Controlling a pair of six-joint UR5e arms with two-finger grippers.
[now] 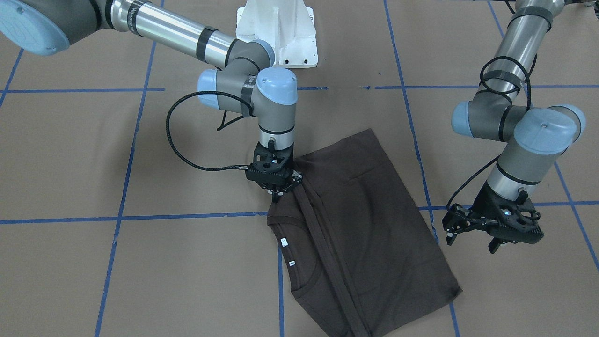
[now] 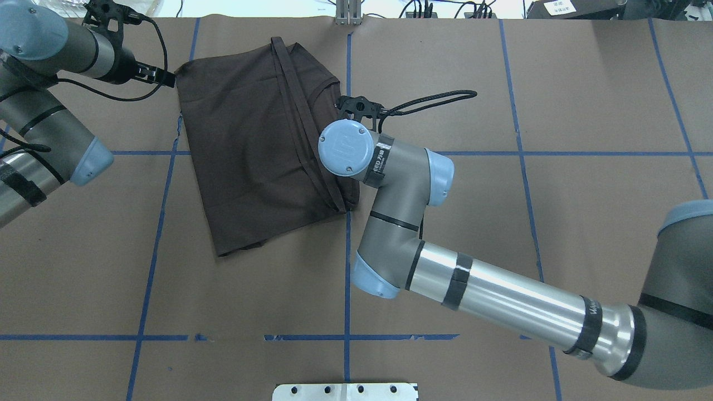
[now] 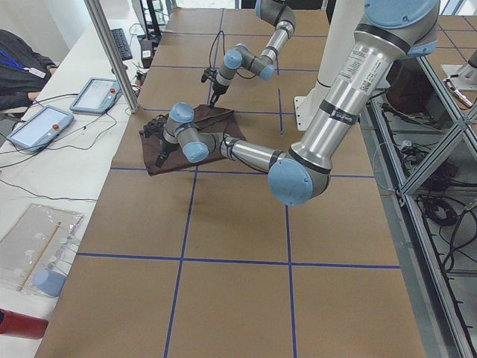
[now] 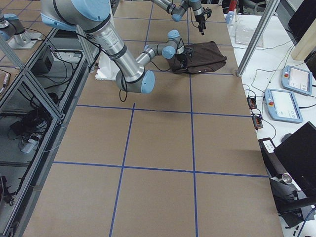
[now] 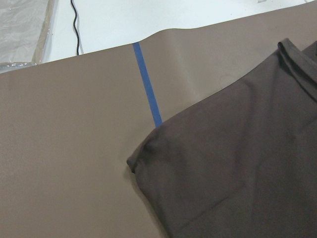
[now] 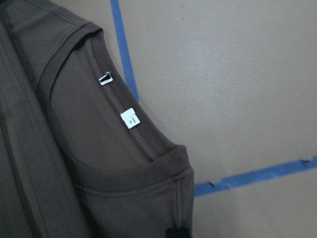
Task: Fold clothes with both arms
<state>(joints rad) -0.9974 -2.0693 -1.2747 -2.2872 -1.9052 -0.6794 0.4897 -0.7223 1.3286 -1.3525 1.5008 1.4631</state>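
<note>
A dark brown T-shirt [image 1: 369, 224] lies folded lengthwise on the brown paper table, with a long seam ridge down its middle; in the overhead view the T-shirt [image 2: 250, 156] sits near the far edge. Its collar with white neck tags [image 6: 130, 119] faces the right arm. My right gripper [image 1: 276, 195] points down at a slant at the shoulder edge beside the collar and is shut on the fabric there. My left gripper [image 1: 472, 242] hangs open just off the opposite long edge, apart from the cloth. The left wrist view looks down on a shirt corner [image 5: 136, 161].
The white pedestal base [image 1: 281, 32] stands at the robot's side of the table. Blue tape lines [image 1: 187, 216] grid the paper. Beyond the far edge lie touch pendants [image 3: 41, 123] and a metal post [image 3: 112, 52].
</note>
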